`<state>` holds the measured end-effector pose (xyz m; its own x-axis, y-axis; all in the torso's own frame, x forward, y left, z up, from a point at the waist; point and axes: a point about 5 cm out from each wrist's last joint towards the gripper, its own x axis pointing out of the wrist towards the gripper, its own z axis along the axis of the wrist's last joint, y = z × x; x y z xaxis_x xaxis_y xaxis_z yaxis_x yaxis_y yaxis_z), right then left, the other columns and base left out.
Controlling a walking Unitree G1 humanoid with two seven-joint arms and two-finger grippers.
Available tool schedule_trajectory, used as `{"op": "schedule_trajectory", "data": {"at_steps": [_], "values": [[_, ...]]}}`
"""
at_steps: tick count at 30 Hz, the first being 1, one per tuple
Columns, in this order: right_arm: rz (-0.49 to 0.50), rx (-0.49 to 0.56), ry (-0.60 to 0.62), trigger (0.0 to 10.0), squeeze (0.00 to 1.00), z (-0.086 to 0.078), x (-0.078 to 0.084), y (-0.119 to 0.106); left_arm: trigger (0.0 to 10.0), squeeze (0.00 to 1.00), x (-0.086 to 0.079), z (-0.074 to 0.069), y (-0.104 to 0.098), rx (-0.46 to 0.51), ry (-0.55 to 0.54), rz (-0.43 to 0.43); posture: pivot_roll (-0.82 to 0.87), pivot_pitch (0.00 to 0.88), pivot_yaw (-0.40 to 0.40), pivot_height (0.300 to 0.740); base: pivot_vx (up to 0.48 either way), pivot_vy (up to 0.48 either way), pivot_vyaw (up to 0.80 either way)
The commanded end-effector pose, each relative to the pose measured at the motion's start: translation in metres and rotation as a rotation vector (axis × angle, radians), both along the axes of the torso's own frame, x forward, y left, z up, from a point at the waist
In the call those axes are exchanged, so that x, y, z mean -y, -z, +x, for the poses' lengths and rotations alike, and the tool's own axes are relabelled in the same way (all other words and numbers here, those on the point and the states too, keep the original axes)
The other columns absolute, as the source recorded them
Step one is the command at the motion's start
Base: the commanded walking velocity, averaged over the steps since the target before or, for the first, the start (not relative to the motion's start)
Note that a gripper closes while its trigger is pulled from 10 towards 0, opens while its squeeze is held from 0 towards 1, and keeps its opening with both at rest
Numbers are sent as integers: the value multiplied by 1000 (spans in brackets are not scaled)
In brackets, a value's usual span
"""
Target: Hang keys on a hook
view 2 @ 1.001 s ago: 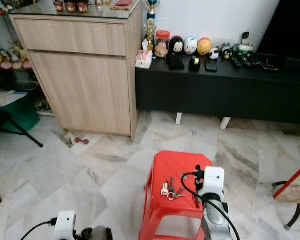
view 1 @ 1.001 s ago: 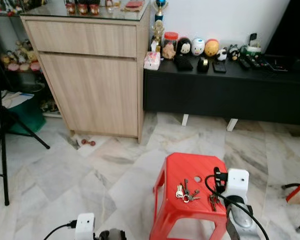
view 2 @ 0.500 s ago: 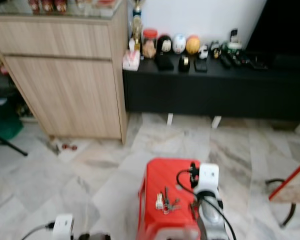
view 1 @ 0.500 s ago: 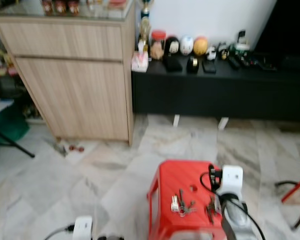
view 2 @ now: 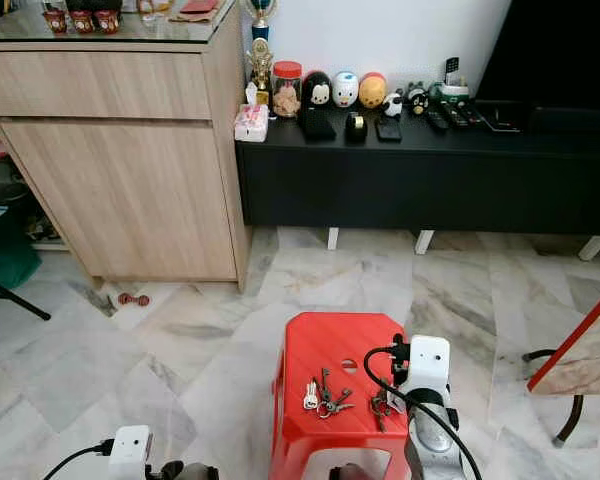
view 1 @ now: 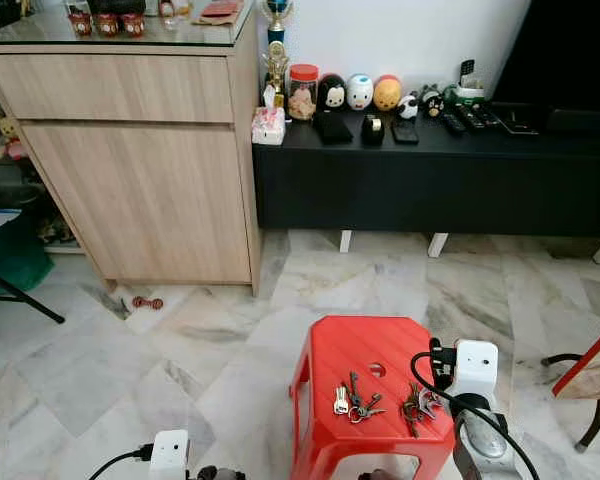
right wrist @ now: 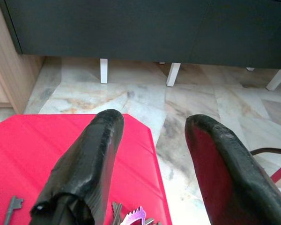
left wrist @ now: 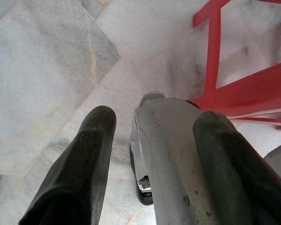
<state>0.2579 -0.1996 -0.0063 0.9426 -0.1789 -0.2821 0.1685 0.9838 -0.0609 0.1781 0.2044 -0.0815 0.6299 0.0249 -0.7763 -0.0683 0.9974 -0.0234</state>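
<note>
The right claw is held wide open over the right side of the red stool, with nothing in it. The keys lie on the stool, now seen sharply since the camera has steadied. No hook can be seen. The left claw is open by the floor.

A wooden cabinet stands beside a black console (cluttered with figurines).
</note>
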Motion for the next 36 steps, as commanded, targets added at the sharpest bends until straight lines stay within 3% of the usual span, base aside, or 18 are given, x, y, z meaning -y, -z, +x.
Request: {"op": "schedule_trajectory", "data": {"at_steps": [1, 29, 35, 36], "values": [[-3, -13, 5, 10000, 0, -1, 1, 1, 10000, 0, 5, -8, 5, -42, 7, -20, -14, 0, -67, 647, 0, 0, 0], [16, -8, -2, 10000, 0, 2, -2, 1, 10000, 0, 3, -7, 4, -36, 3, -3, -14, 0, -74, 647, 217, 0, 0], [25, -67, 9, 10000, 0, -7, 0, 11, 10000, 0, 4, -6, 4, -35, 6, -1, -12, 0, -76, 647, 0, 0, 0], [81, -91, 62, 10000, 0, -11, 4, 15, 10000, 0, 4, -7, 4, -36, 7, -1, -12, 0, -76, 647, 0, 0, 0]]}}
